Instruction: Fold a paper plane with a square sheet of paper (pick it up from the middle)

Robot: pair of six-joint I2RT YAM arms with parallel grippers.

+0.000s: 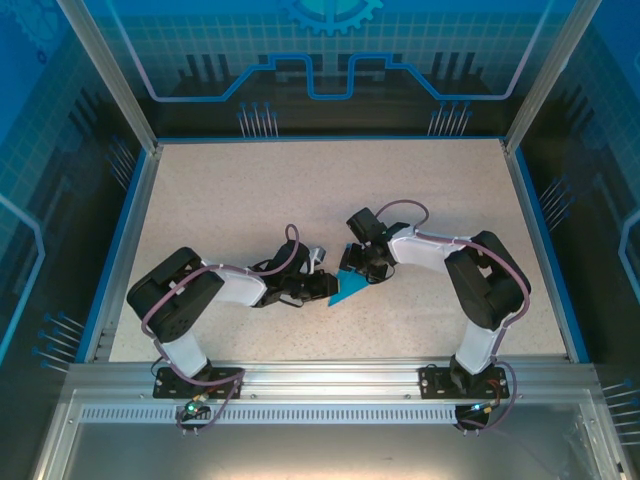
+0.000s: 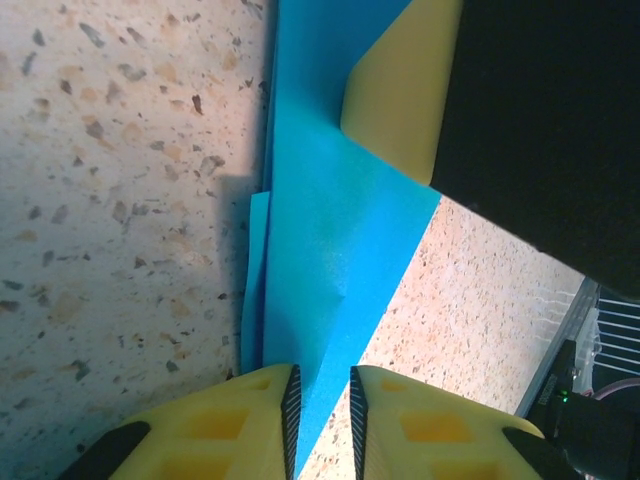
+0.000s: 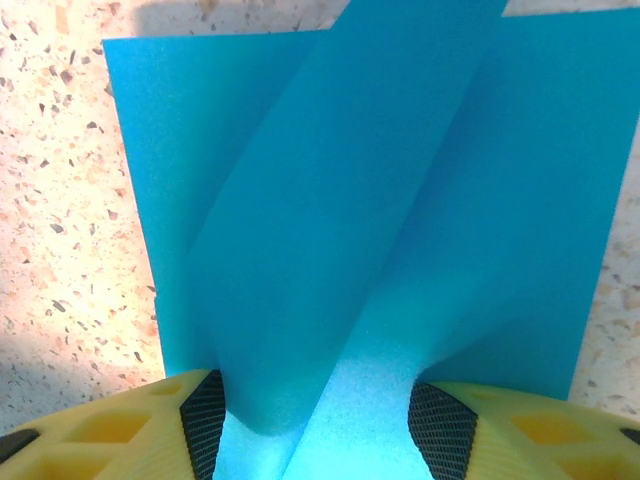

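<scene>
The square sheet of paper (image 1: 350,290), teal-blue and folded into a pointed shape, lies at the middle of the table between my two grippers. In the left wrist view its narrow tip (image 2: 330,230) runs between the pads of my left gripper (image 2: 320,420). Those jaws stand a little apart, and bare table shows in the gap. My right gripper (image 3: 315,430) straddles the wide end of the paper (image 3: 380,200). Its jaws are wide, and a raised fold arches from pad to pad. One yellow finger of the right gripper (image 2: 400,90) rests on the paper. In the top view the left gripper (image 1: 322,284) and the right gripper (image 1: 365,268) nearly meet.
The speckled tabletop (image 1: 300,190) has a blue raised rim (image 1: 130,220) on its sides and an aluminium rail (image 1: 320,375) along the near edge. Both arms bend inward over the table's middle.
</scene>
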